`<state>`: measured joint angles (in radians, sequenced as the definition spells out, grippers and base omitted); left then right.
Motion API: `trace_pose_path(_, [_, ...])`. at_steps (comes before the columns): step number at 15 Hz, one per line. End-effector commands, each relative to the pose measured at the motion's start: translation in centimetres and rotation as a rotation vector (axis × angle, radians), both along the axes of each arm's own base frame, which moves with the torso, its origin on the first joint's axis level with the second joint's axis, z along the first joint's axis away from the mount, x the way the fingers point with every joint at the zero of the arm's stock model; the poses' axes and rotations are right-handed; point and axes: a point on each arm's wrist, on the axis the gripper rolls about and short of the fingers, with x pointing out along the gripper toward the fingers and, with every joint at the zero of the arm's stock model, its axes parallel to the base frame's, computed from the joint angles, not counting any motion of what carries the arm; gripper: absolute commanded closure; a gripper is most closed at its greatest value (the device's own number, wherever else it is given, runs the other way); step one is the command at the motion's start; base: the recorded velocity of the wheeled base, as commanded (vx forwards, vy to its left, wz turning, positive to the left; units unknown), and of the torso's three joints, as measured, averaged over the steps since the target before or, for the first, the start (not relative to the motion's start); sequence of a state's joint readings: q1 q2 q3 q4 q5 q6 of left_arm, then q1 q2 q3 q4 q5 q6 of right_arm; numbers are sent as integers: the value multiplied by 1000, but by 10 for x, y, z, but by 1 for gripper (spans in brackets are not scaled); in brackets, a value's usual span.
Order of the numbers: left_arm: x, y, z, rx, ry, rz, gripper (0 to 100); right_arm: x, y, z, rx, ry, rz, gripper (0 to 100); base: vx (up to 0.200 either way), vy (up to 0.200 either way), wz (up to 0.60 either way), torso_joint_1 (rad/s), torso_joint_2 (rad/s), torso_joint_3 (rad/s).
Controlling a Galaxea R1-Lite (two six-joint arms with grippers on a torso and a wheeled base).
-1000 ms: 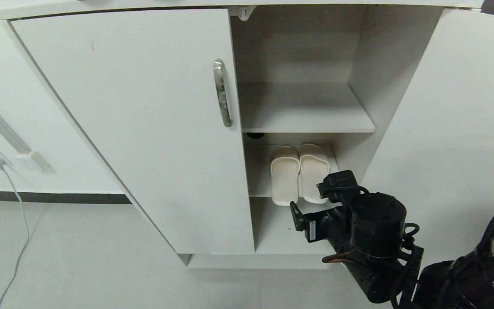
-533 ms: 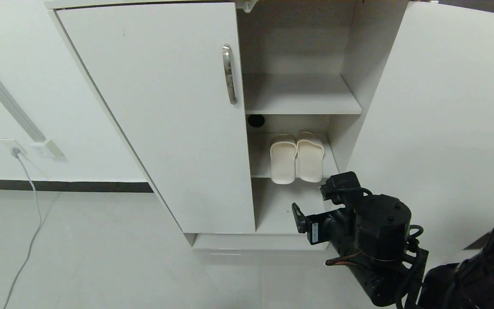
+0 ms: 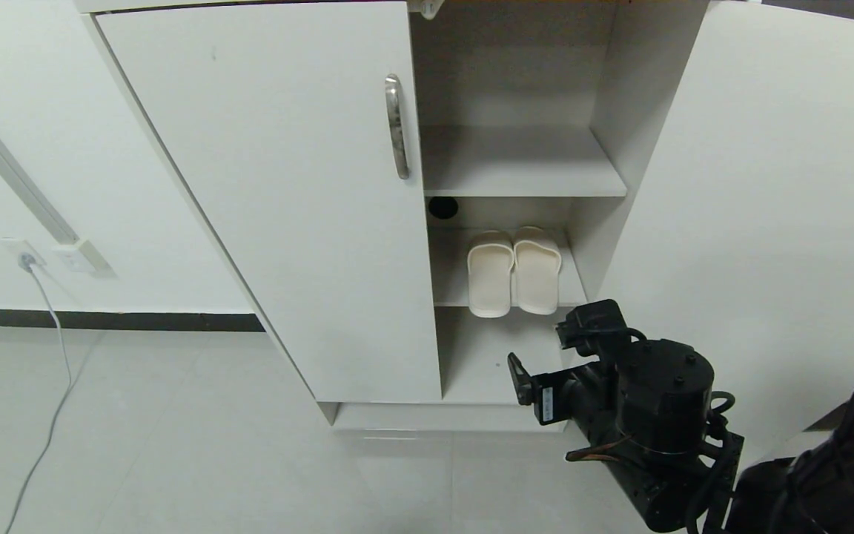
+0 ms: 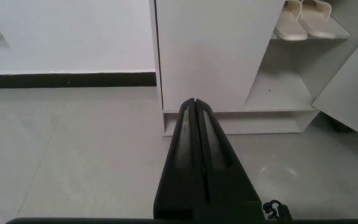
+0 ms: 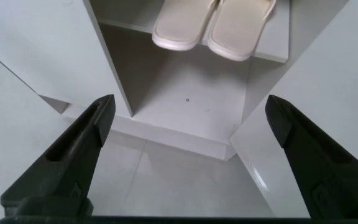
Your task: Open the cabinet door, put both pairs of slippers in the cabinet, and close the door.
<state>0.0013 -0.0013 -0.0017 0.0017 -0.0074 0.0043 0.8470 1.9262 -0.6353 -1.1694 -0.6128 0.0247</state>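
Neatly, cream slippers [image 3: 514, 271] sit on the middle shelf [image 3: 451, 285], right pincer [image 5: 189, 106] spread.

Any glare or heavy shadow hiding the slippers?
Head view: no; slippers evenly lit, only soft shade under the shelf above. Right wrist view: slippers unshaded, compartment below dimmer, small glint on the floor. Left wrist view: faint floor sheen.

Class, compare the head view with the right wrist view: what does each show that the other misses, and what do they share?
Head view, not the right wrist: the closed door with its metal handle, the upper shelf, a wall socket and its cable. Right wrist, not the head: both fingers of the right gripper, spread wide. Shared: the cream slippers side by side on the middle shelf, the bottom shelf, the open door.
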Motion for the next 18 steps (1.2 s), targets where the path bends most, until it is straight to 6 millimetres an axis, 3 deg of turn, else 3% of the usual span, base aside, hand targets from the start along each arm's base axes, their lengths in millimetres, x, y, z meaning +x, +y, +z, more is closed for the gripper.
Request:
trace_pose_path(1, [0,0,0,0,1,0,100,0,0,-1,-3,3,-1,0,0,0,0,0,0,0])
trace_pose_path(7, [0,0,0,0,1,-1,100,3,0,0,17,-16,-9,0,0,0,0,0,0,13])
trace_pose_path(18, [0,0,0,5,3,2,100,7,1,-4,22,-23,-24,0,0,0,0,1,3,147])
